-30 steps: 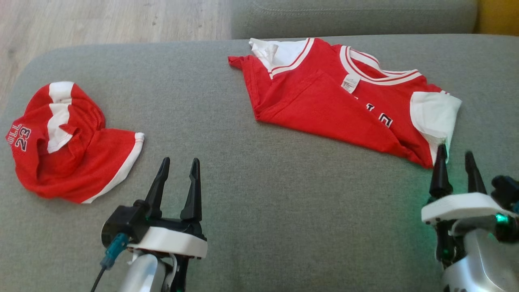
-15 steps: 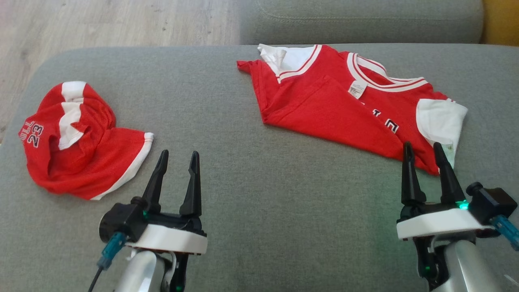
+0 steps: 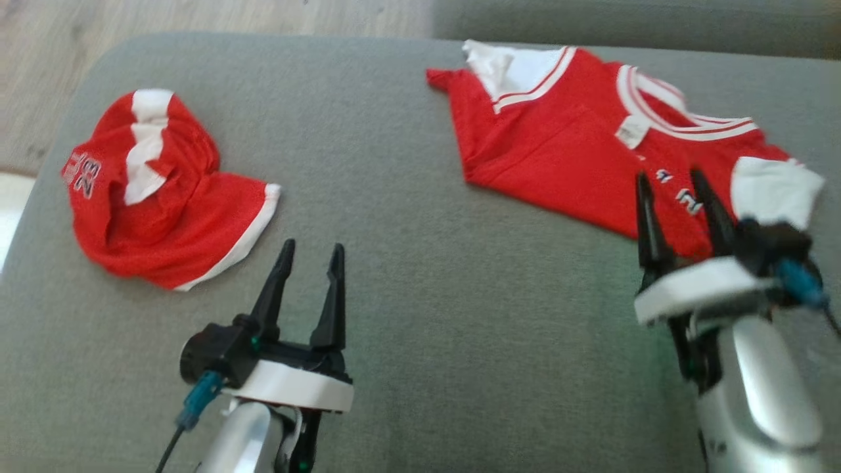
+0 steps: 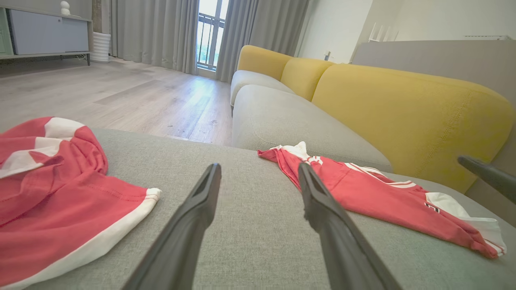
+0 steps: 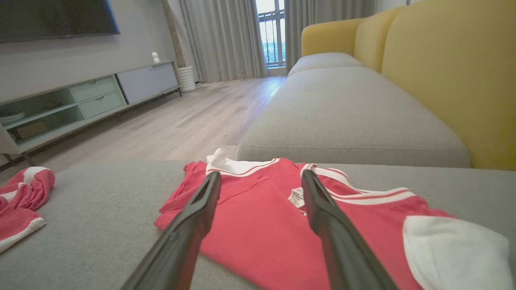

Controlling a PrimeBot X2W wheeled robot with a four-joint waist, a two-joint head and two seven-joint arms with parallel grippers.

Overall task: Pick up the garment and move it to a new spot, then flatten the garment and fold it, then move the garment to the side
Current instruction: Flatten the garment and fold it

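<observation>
The folded jersey (image 3: 565,151), of red cloth with white striped trim and white sleeves, is laid flat at the far right of the grey woven cushion (image 3: 427,315). Its long axis is set from far left to near right, with the collar at the far edge. The right gripper (image 3: 668,176) is held spread and empty over the jersey's near edge. The left gripper (image 3: 313,246) is likewise spread and empty, near the crumpled red shorts (image 3: 164,210).

I count two red-and-white mesh garments: one folded jersey (image 3: 565,151) with a neck label and one crumpled piece (image 3: 164,210) printed 23. Both lie on one grey fabric cushion (image 3: 420,282). My left gripper (image 3: 314,246) and right gripper (image 3: 669,175) make two, each with two long dark fingers.
</observation>
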